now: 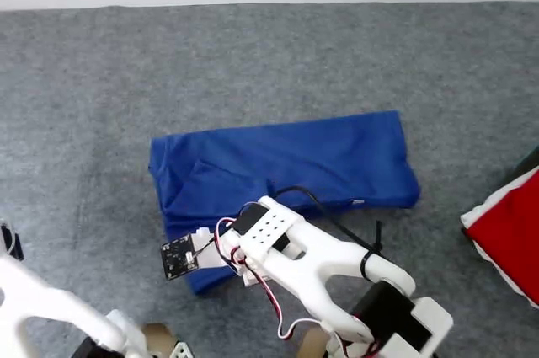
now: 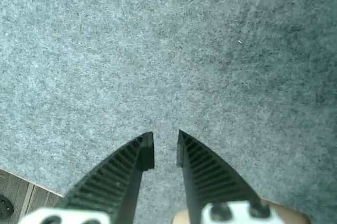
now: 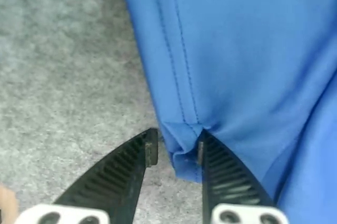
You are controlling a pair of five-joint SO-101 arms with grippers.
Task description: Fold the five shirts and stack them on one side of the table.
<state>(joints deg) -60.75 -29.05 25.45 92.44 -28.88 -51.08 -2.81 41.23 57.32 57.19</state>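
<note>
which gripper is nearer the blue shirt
Right. The right gripper is at the blue shirt, with a corner of its hem between the open fingers. The left gripper hangs over bare mat, apart from the shirt.

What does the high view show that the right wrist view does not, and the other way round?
Only the high view: most of the blue fabric shirt, partly folded, red and white folded fabric at the table's edge, the white right arm over the shirt's near edge, and the white left arm. Only the right wrist view: the open right tool, its black ribbed fingers either side of the shirt's stitched hem corner. Both: the shirt on the grey felt table cover.
</note>
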